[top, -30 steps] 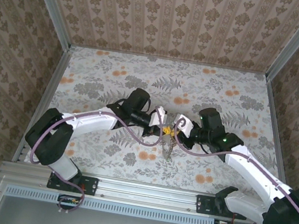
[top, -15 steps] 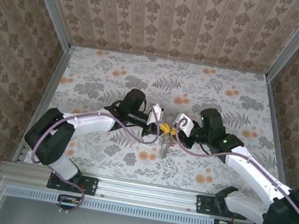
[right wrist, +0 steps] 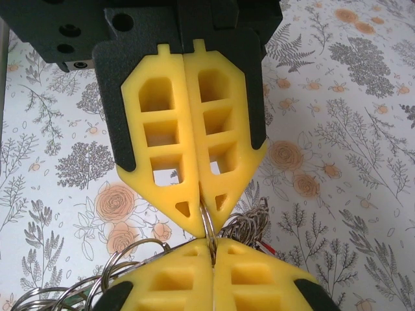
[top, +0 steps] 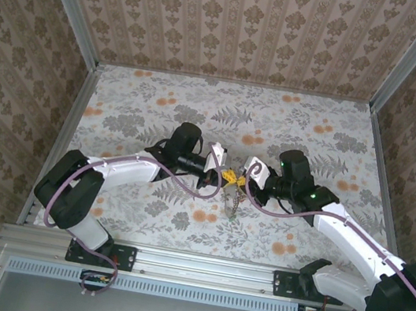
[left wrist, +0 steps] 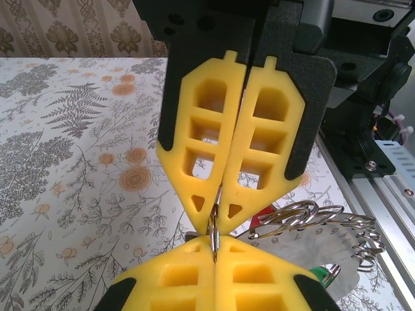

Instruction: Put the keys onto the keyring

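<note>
Wire of the keyring [left wrist: 213, 237] runs edge-on between our noses, left gripper [left wrist: 214, 254] and right gripper [left wrist: 217, 217] both clamped shut on it tip to tip, keys [top: 233, 204] dangling just below, equally near each.

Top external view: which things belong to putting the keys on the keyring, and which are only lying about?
Belong to the job: left end effector and right end effector, both shut on the keyring; the keys bunched beside them.
Only there: flowered table; patterned walls; front metal rail.
</note>
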